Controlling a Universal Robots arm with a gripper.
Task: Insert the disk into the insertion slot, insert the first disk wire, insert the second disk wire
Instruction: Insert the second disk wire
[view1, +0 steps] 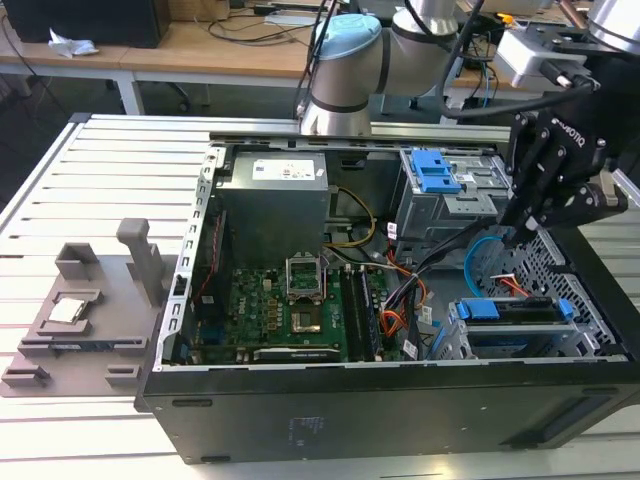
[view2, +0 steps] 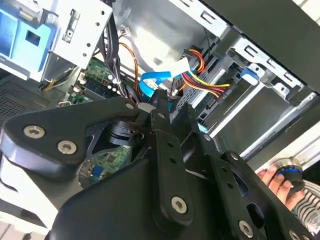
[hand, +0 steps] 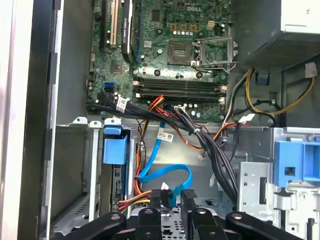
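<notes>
We found the disk (view1: 510, 311) standing on edge in the insertion slot (view1: 462, 345), in the corner of the case toward the exterior view's right. Its blue frame sat level with the cage rim, so we judged step 1 of 3 done. The first disk wire (view2: 202, 76) ran toward the disk's back edge, but its plug was hidden and we could not tell whether it was seated. The second disk wire (hand: 167, 176) curled in a loop just above the cage. The gripper (hand: 171, 196) held its fingers narrow around that cable's end, apparently pinching the plug, which was not yet in the disk.

Room was tight. The taller bay (view1: 445, 200) stood just beside, the perforated case wall (view1: 560, 268) closed the other side, and a thick black cable bundle (hand: 215, 160) crossed nearby. A person's hand (view2: 277, 179) rested outside the case.
</notes>
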